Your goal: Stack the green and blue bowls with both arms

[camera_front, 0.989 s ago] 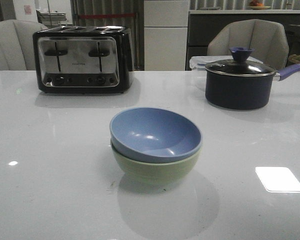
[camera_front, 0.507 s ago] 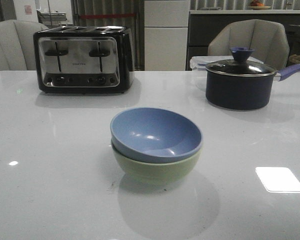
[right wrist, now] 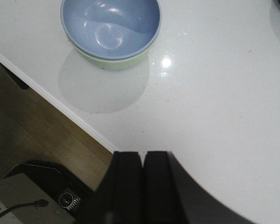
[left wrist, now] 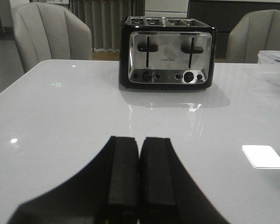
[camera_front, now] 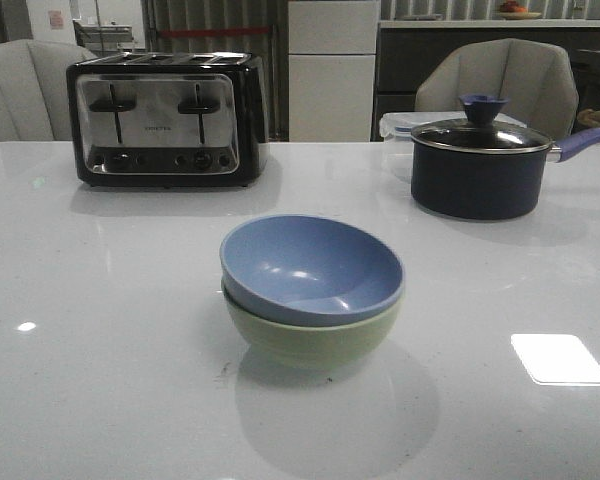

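The blue bowl (camera_front: 310,267) sits nested inside the green bowl (camera_front: 313,340) near the table's middle front. The right wrist view shows the same stack from above, blue bowl (right wrist: 110,25) in green bowl (right wrist: 114,61). Neither arm appears in the front view. My left gripper (left wrist: 139,142) is shut with nothing between its fingers, over bare table and facing the toaster. My right gripper (right wrist: 143,156) is shut and empty too, hanging above the table's front edge, well apart from the bowls.
A black and chrome toaster (camera_front: 165,118) stands at the back left. A dark lidded saucepan (camera_front: 477,165) with a purple handle is at the back right, a clear container (camera_front: 398,126) behind it. Chairs stand beyond the table. The table edge (right wrist: 60,108) drops to wooden floor.
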{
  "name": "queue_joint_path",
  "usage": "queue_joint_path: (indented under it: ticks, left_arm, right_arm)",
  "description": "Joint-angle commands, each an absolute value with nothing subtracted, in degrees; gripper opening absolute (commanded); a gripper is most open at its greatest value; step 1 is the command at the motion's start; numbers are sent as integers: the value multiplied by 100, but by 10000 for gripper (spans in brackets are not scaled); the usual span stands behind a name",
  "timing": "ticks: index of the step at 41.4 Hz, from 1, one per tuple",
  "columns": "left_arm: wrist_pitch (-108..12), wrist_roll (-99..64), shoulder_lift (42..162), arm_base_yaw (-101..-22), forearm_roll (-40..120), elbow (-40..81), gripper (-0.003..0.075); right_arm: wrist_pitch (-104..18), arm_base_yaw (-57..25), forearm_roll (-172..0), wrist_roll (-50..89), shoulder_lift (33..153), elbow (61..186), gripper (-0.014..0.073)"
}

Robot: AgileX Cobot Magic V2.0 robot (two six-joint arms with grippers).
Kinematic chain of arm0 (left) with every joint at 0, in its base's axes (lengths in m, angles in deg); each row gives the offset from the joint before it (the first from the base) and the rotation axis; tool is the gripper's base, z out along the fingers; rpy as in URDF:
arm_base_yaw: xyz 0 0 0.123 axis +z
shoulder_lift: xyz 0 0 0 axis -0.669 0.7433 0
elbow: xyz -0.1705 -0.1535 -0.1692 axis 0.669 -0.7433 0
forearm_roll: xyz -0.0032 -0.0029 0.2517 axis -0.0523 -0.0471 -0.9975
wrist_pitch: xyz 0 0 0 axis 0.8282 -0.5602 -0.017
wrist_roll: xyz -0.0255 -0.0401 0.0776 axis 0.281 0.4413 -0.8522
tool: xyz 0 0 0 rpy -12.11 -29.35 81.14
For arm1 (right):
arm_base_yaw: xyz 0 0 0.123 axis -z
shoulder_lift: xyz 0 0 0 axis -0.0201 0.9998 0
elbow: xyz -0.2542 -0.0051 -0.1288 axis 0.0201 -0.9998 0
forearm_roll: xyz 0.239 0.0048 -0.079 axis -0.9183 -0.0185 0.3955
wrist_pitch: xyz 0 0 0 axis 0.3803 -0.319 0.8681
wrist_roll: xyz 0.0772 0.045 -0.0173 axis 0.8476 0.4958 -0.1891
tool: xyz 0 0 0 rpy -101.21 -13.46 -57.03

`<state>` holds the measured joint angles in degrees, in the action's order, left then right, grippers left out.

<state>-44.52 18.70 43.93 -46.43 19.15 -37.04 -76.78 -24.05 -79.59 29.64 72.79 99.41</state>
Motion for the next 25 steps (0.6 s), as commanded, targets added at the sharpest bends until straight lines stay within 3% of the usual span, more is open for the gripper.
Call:
queue_joint_path:
  ticks: [1,25]
  left_arm:
    - [-3545,1869,4291,-4626,2016,-3729,100]
    - [-3032,1866,4279,-4525,1644,-3729,101]
  right_arm:
    - [-7355,-2377,-7988,2970,7266,10097,42]
    - [-7355,-2377,-7988,2970,7266,10097,42]
